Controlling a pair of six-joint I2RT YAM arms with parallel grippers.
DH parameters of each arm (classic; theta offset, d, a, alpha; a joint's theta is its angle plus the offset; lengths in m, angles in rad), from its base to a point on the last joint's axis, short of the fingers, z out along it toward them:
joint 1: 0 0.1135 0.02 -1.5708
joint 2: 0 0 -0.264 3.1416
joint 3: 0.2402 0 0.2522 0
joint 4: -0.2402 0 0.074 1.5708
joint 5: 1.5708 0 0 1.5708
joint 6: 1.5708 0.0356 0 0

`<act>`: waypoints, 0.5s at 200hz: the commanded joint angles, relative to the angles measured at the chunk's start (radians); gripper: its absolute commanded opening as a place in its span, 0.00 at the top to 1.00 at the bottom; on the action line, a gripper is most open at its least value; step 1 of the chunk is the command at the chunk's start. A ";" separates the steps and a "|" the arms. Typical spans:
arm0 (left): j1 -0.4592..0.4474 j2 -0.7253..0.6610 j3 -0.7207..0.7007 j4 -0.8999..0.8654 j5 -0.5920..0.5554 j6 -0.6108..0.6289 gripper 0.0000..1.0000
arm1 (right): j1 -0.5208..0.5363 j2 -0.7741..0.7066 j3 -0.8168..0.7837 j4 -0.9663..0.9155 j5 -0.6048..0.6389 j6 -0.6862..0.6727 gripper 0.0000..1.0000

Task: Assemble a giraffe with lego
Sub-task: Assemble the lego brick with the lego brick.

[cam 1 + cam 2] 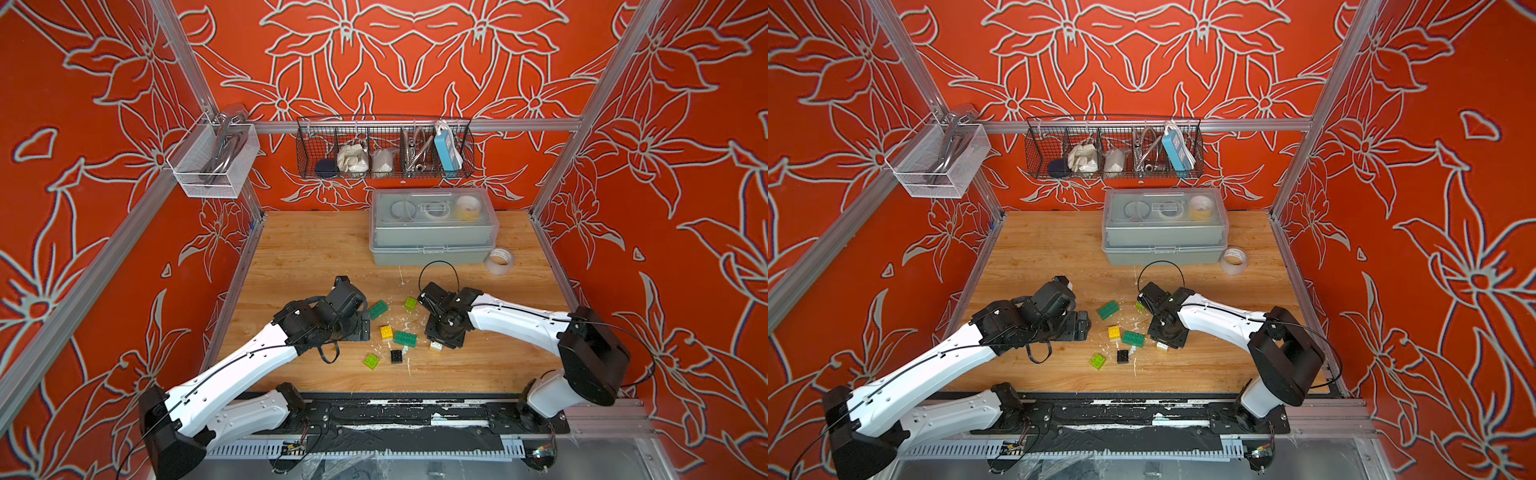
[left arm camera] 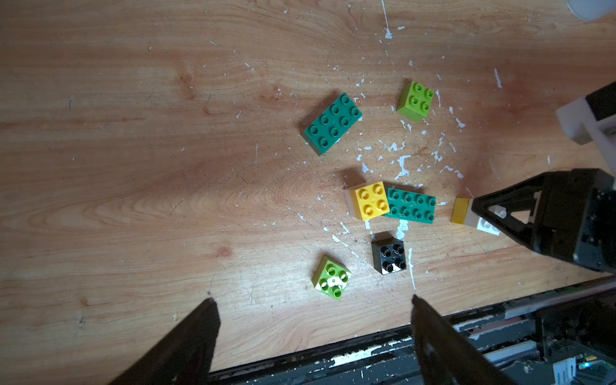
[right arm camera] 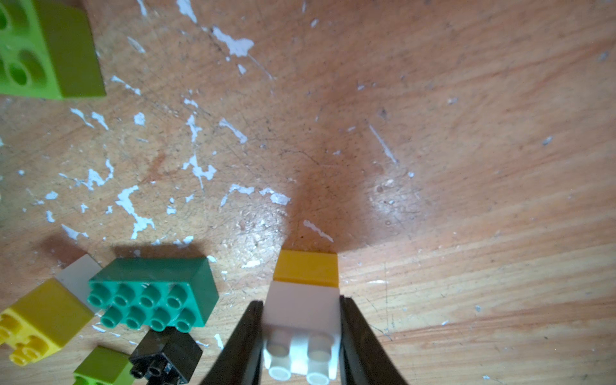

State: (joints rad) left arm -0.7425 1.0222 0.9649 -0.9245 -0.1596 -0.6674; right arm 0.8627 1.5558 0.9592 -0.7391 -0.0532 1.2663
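Observation:
The lego bricks lie loose mid-table; no giraffe is in view. My right gripper (image 3: 301, 300) is shut on a white brick (image 3: 301, 313) with a yellow brick (image 3: 306, 268) joined to it, low over the wood (image 1: 435, 346). Beside it a dark green brick (image 2: 411, 205) touches a yellow brick (image 2: 371, 200) stacked on white. Around these lie a black brick (image 2: 388, 256), a lime brick (image 2: 331, 276), another dark green brick (image 2: 332, 124) and another lime brick (image 2: 415, 100). My left gripper (image 2: 312, 298) hangs open and empty, just short of the nearer lime brick.
A grey lidded toolbox (image 1: 432, 232) stands at the back with a tape roll (image 1: 500, 261) beside it. A wire basket (image 1: 384, 149) and a white mesh basket (image 1: 214, 160) hang on the frame rails. A black rail (image 1: 374, 411) runs along the table's front edge.

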 commanded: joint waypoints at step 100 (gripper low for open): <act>0.034 -0.008 0.014 0.038 0.029 0.014 0.11 | -0.074 0.131 0.029 -0.034 -0.063 -0.320 0.60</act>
State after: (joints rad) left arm -0.7200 1.0210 0.9649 -0.8917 -0.1326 -0.6540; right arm 0.7971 1.5955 0.9867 -0.7456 -0.1375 1.0744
